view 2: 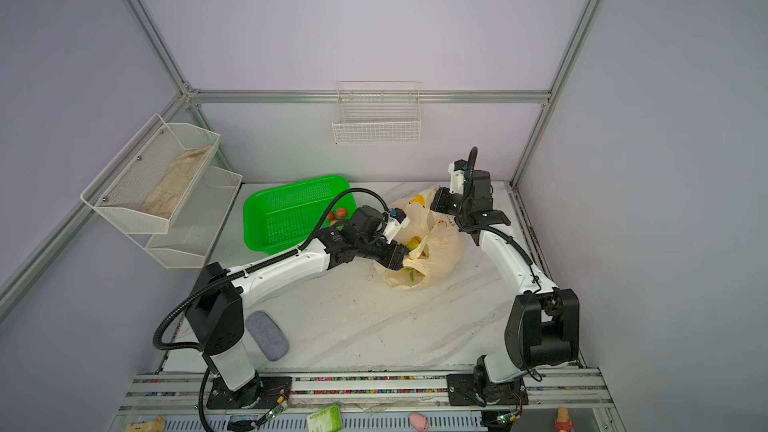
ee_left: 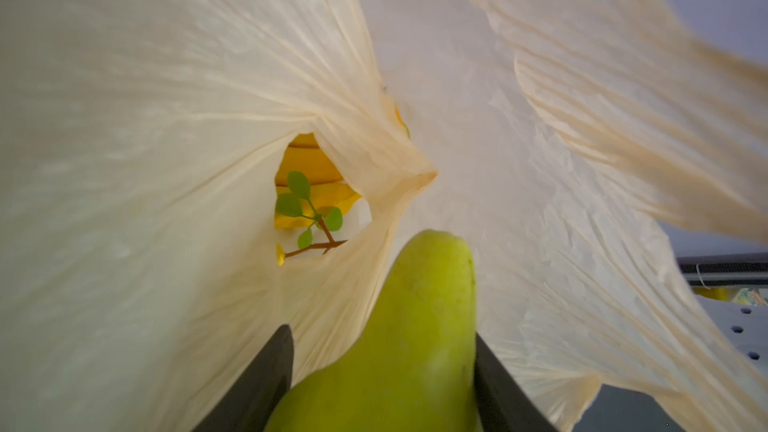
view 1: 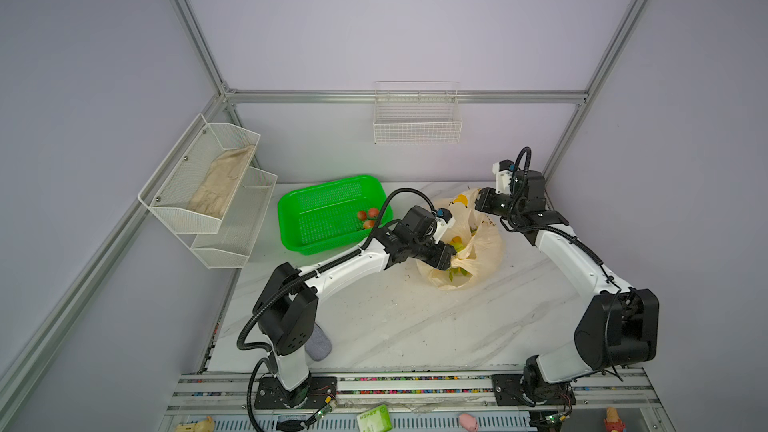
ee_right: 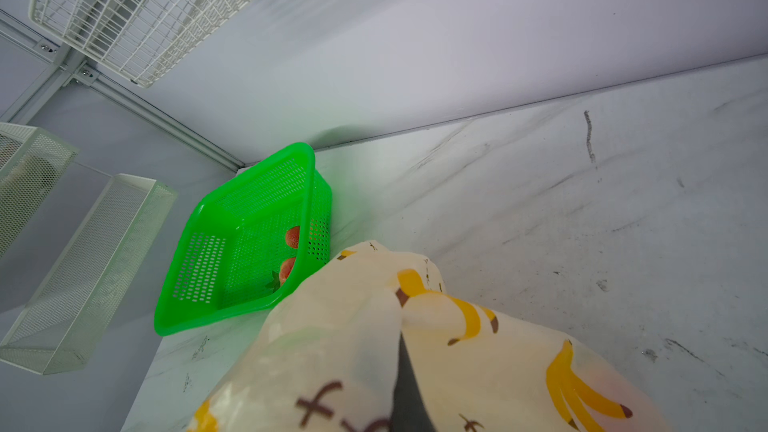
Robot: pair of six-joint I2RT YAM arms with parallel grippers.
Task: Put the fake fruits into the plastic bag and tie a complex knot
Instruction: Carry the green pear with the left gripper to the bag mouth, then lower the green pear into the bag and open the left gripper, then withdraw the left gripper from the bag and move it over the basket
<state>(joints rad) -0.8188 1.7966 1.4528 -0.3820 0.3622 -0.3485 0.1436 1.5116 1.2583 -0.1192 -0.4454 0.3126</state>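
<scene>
Left wrist view shows my left gripper (ee_left: 382,332) clamped half-wide on the green pear (ee_left: 419,309) inside the bag (ee_left: 166,76), while my right gripper (view 1: 478,200) pinches the bag's edge tight.

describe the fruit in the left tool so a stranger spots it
On the marble table, right of the green basket, lies a banana-print plastic bag. At its mouth the left tool grips a pear: smooth yellow-green, unlike the red strawberries in the basket.

Green basket (view 1: 320,211) rear-left on counter (view 1: 415,326); wire basket (view 1: 417,126) on back wall; cloth (view 1: 222,184) in side rack (view 1: 232,243); grey pad (view 2: 266,334).
</scene>
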